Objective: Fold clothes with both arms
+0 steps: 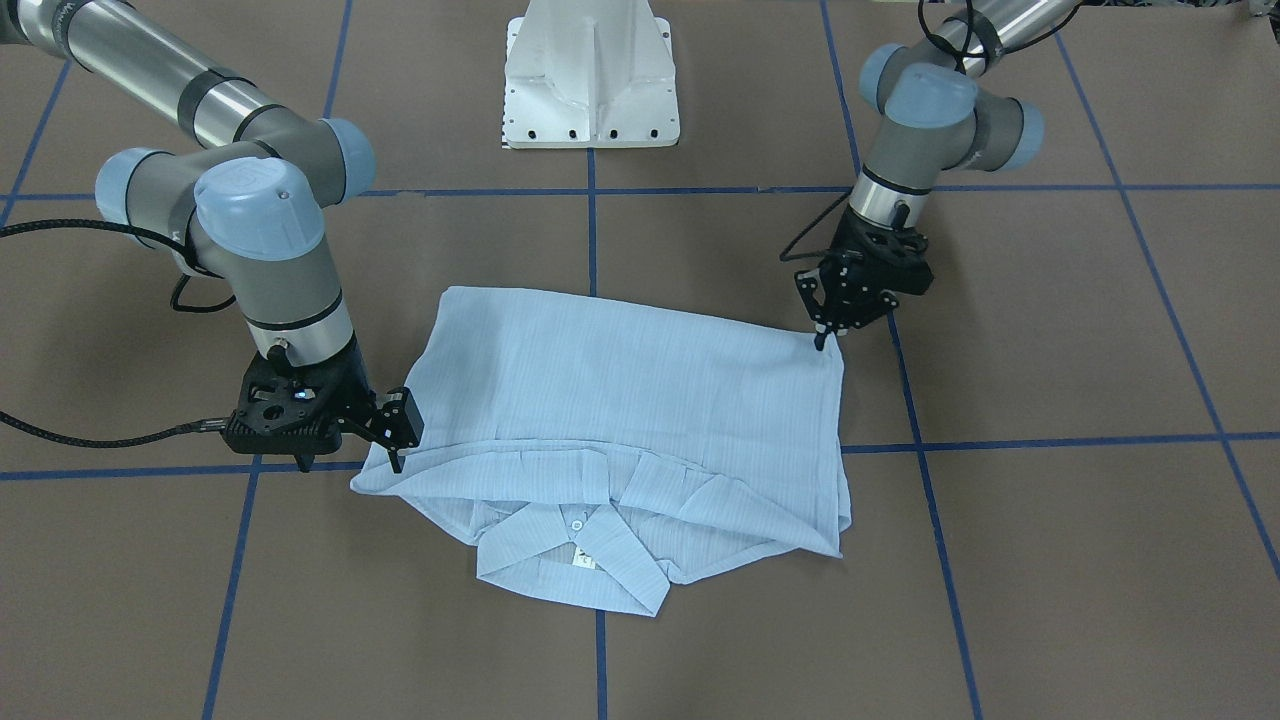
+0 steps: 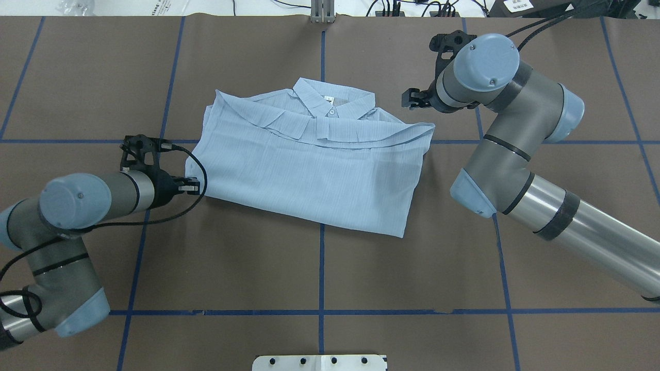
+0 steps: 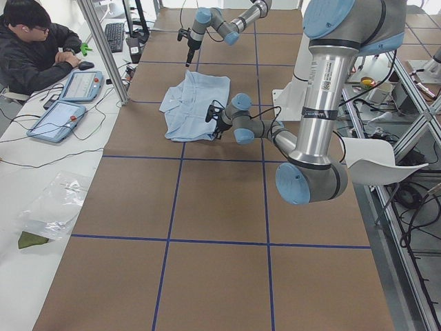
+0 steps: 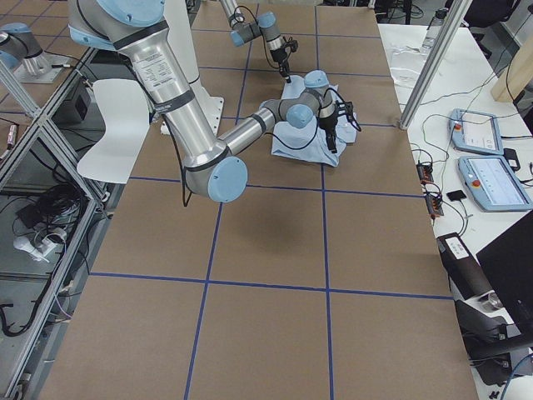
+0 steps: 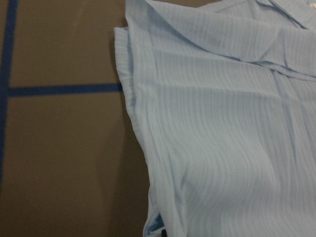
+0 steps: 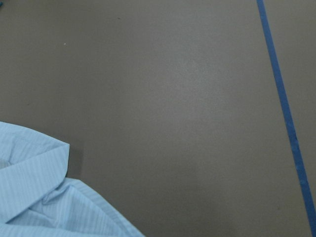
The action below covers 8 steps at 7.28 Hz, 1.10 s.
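The light blue striped shirt (image 1: 620, 400) lies folded flat on the brown table, collar (image 2: 330, 100) towards the far side in the overhead view. My left gripper (image 1: 820, 338) is low at the shirt's near left corner (image 2: 193, 172), its fingertips drawn together on the cloth edge. The left wrist view shows that edge of the shirt (image 5: 222, 123) close up. My right gripper (image 2: 412, 99) hangs open beside the shoulder corner (image 2: 428, 129), clear of the fabric. In the right wrist view only a bit of the shirt (image 6: 34, 197) shows at the lower left.
Blue tape lines (image 2: 322, 268) divide the table into squares. The white pedestal base (image 1: 590, 80) stands behind the shirt. A person (image 3: 34, 48) sits at a side desk with two tablets (image 3: 62, 117) beyond the table's far edge.
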Tool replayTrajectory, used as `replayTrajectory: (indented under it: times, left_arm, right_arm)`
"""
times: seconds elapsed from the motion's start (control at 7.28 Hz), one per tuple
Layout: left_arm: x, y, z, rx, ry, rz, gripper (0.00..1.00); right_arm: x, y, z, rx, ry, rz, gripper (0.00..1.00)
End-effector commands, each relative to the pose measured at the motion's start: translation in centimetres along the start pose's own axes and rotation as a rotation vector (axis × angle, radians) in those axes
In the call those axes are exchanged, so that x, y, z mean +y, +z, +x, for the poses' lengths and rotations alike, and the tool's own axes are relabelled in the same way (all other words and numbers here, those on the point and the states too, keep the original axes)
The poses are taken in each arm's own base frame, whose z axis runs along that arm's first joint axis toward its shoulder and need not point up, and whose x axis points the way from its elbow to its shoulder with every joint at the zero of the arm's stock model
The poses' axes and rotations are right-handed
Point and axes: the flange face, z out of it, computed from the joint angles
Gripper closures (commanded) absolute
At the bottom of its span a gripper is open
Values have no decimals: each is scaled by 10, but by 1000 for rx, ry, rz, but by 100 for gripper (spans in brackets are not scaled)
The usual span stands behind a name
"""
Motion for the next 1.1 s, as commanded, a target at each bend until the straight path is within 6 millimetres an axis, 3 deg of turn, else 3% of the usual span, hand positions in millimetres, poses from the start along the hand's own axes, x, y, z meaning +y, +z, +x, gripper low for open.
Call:
replayTrajectory:
  times: [0.0,0.41,0.55,0.69,0.82,0.96]
  left_arm:
    - [-97,32,-55,-129,70,89,100]
    - [-230,104,-73,-234,26,158,100]
    - [-258,125,-66,-228,17,179,100]
    - [-275,129,-54,-229,13,181,100]
    - [-279,125,-54,-220,12,192,100]
    - [-278,117,-68,-172,12,236,1]
  right_arm:
    - [1,0,-2,-2,-2,-1,0]
    - [3,-2,-6,-9,-5,-1,0]
    - [5,-8,-10,-21,-8,3,0]
    - [5,-13,-13,-32,-11,7,0]
    - [8,-17,-16,-41,-14,8,0]
    - [15,-20,-29,-57,18,3,0]
